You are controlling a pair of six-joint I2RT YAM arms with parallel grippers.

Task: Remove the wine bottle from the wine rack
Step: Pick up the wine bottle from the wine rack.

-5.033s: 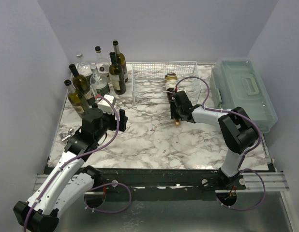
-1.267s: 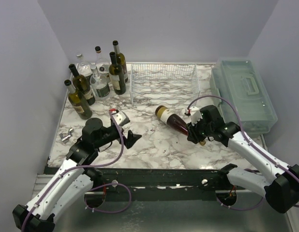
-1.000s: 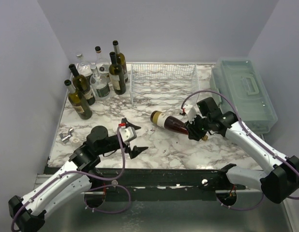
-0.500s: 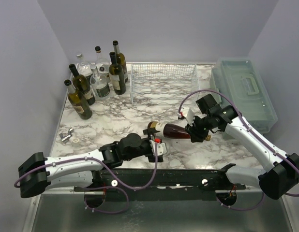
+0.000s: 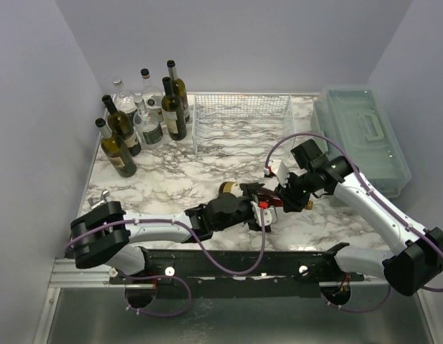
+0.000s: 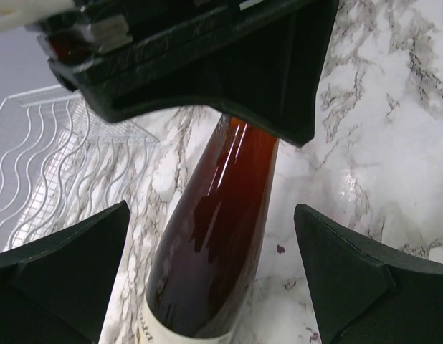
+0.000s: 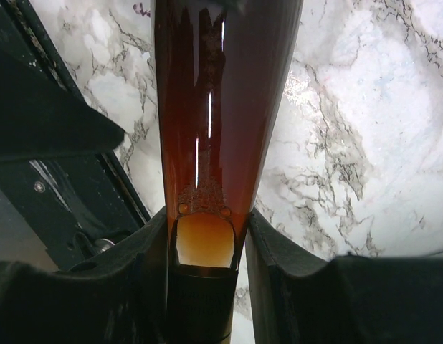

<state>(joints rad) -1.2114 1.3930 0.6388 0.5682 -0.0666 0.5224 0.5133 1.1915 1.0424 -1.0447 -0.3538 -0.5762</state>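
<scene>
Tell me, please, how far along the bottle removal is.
Done: the wine rack shows no bottle in its cradles, and the wine bottle is out over the marble table near the front edge. In hand: the right gripper is shut on its neck, and the left gripper is open with a finger on each side of the body. Left: probably only a handover or setting it down.

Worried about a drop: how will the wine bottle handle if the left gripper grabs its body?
Probably heavy: liquid shows inside the bottle, which the right gripper holds by the neck alone. The glossy glass looks slippery, so the open left gripper may need a firm squeeze. Laid down, it would likely roll.
</scene>
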